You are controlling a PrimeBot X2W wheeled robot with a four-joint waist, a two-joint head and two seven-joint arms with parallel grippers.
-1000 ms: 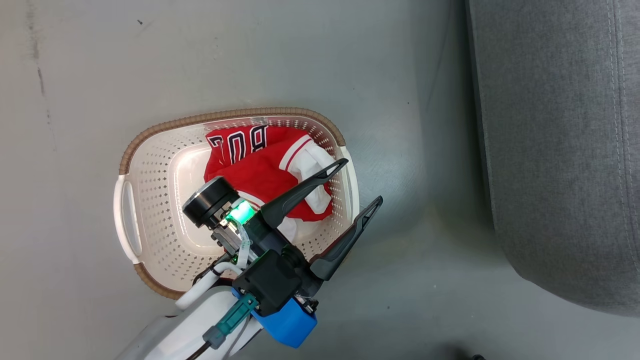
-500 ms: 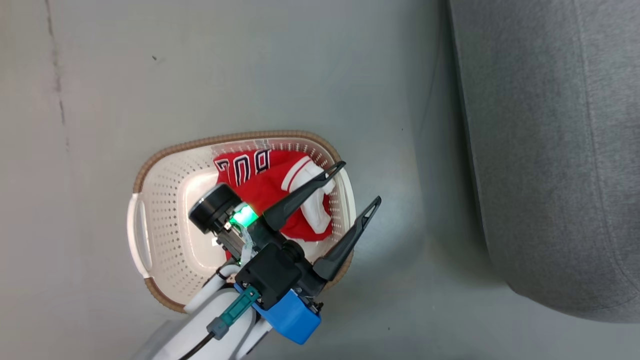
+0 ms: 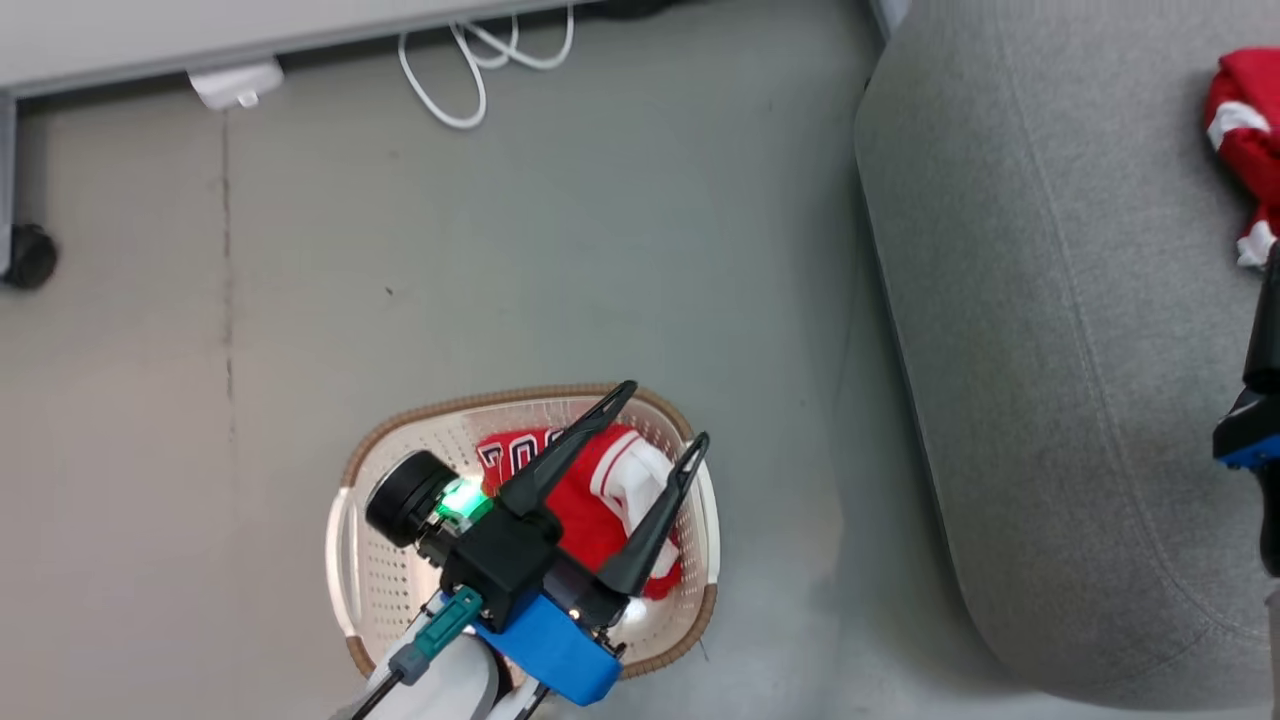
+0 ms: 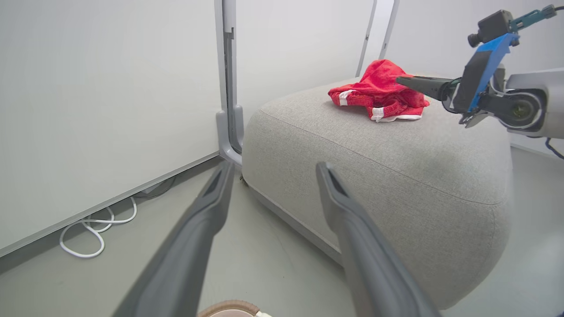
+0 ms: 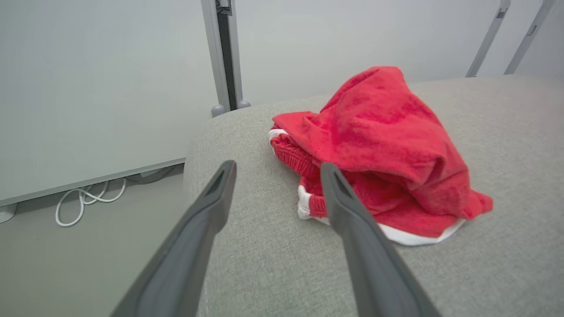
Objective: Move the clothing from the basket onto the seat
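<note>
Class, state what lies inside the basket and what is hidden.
One red garment with white trim and dark lettering lies in the basket. The left gripper, above it, covers part of both.

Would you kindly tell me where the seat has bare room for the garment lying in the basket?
The seat is bare from its edge facing the basket across to the red garment, and along its near end. It is crowded at the far corner, where that garment lies with the open right tool close to it.
</note>
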